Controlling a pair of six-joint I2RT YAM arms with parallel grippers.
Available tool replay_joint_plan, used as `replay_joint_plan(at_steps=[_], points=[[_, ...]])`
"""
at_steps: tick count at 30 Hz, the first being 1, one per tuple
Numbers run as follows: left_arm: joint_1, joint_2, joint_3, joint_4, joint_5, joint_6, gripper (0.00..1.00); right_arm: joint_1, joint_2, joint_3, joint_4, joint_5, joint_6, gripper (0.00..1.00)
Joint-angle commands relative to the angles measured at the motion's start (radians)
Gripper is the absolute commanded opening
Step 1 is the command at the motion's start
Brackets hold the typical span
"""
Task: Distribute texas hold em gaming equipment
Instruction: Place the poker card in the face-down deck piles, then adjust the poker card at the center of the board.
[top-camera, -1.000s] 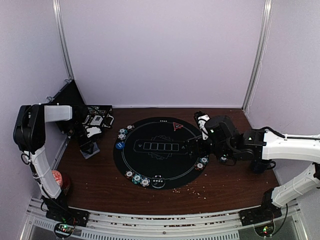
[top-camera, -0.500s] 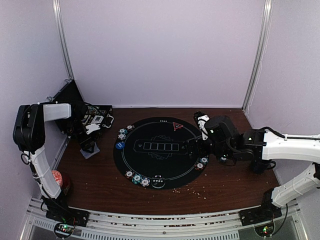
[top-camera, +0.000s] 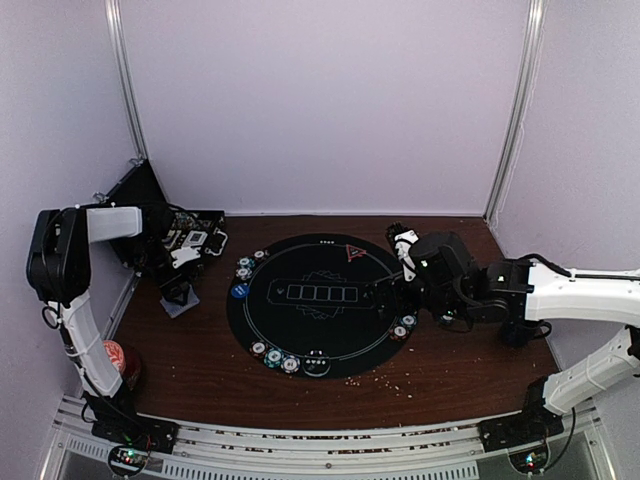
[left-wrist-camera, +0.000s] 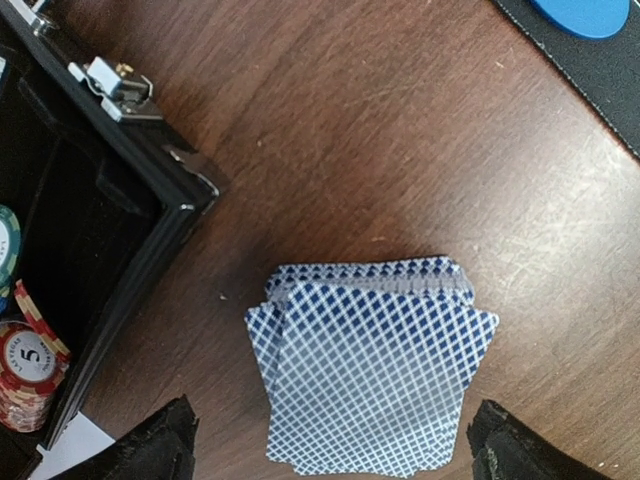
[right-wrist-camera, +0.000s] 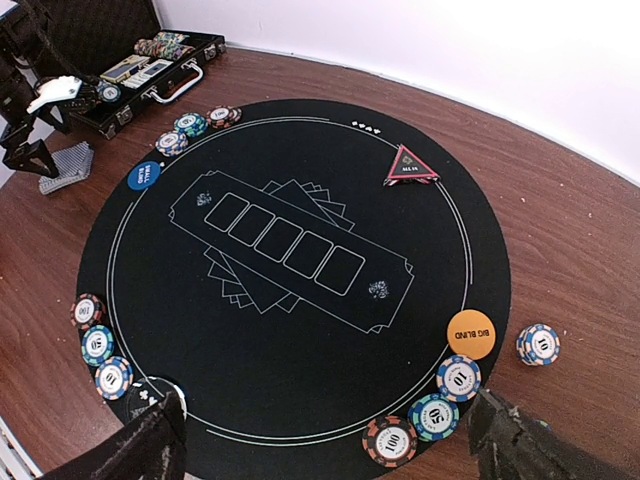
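A stack of blue-diamond-backed playing cards (left-wrist-camera: 370, 365) lies on the wood table beside the open black case (left-wrist-camera: 110, 230). My left gripper (left-wrist-camera: 335, 450) hangs over it, open, one finger on each side and apart from the cards. My right gripper (right-wrist-camera: 330, 445) is open above the near right rim of the round black mat (right-wrist-camera: 300, 330), holding nothing. On the mat are a red triangle marker (right-wrist-camera: 410, 167), an orange button (right-wrist-camera: 470, 333), a blue button (right-wrist-camera: 146, 175) and striped chips (right-wrist-camera: 433, 417) at the rim. In the top view the cards (top-camera: 182, 303) sit left of the mat.
The case (top-camera: 190, 235) at the back left holds more chips (left-wrist-camera: 25, 365). A small chip stack (right-wrist-camera: 538, 344) sits off the mat on the right. A red-topped can (top-camera: 115, 358) stands by the left arm's base. Crumbs dot the front of the table.
My left gripper has opened wide and shifted slightly over the cards, which stay on the table. The right arm has barely moved.
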Motion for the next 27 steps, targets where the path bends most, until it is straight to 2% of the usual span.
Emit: replay_joint_plan(at_steps=[1, 21, 27], points=[[0.013, 0.039, 0.001, -0.001, 0.02, -0.017, 0.98, 0.008, -0.018, 0.003, 0.005, 0.026, -0.003, 1.0], [0.025, 0.104, -0.046, 0.011, 0.002, 0.001, 0.97, 0.012, -0.014, 0.006, 0.003, 0.039, -0.005, 1.0], [0.025, 0.127, -0.059, 0.011, -0.013, 0.006, 0.93, 0.013, -0.012, 0.005, 0.003, 0.041, -0.006, 1.0]])
